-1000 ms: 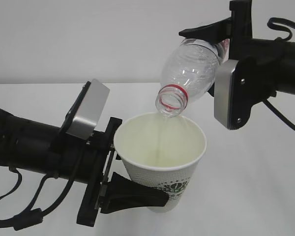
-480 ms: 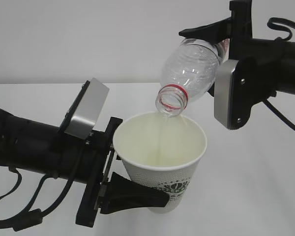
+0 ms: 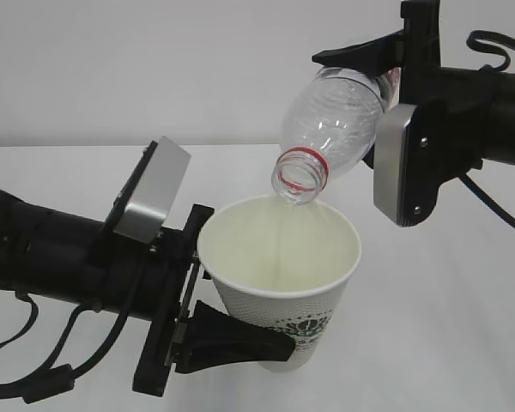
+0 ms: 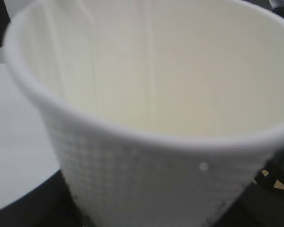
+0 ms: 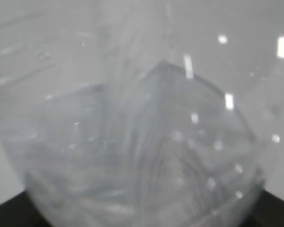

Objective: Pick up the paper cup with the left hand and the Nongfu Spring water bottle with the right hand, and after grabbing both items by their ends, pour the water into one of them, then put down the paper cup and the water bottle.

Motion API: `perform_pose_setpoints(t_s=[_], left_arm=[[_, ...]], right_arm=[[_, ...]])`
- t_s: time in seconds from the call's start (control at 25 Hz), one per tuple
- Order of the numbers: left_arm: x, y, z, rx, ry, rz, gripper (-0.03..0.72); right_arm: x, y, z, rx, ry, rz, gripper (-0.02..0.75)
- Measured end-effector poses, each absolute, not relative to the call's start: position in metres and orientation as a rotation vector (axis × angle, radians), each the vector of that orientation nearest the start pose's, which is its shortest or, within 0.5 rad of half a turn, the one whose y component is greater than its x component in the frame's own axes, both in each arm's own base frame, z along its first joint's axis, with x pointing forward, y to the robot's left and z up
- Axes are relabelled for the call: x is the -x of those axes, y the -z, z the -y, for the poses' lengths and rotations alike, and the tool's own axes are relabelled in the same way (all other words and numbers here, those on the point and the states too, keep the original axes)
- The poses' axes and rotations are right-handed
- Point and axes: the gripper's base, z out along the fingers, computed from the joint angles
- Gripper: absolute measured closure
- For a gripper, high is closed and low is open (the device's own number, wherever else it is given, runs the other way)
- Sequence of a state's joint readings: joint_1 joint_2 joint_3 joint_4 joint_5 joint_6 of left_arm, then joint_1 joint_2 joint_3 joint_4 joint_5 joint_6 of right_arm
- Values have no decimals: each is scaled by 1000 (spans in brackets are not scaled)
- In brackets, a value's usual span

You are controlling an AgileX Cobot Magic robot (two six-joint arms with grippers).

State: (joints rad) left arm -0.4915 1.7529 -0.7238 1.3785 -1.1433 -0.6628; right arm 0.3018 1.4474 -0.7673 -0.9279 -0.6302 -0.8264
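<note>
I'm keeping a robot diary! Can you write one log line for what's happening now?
step: pouring | left claw: holds paper cup upright | right claw: holds water bottle tipped, mouth over cup | water: thin stream into cup

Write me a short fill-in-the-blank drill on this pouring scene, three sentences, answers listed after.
1. The water bottle is tilted with its open mouth pointing down over the ____.
2. The ring around the bottle's neck is coloured ____.
3. The left tool holds the paper cup near its ____, well below the rim.

Missing words: cup; red; bottom
</note>
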Motion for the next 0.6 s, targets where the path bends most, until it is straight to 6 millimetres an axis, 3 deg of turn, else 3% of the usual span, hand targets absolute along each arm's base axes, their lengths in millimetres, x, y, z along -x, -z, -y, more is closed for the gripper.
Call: perform_pose_setpoints(t_s=[0.6], left_arm=[[-217,-182,208,-1438,1153,-1362,197]], right_arm=[[-276,-272,-131,1628,558,-665,245]])
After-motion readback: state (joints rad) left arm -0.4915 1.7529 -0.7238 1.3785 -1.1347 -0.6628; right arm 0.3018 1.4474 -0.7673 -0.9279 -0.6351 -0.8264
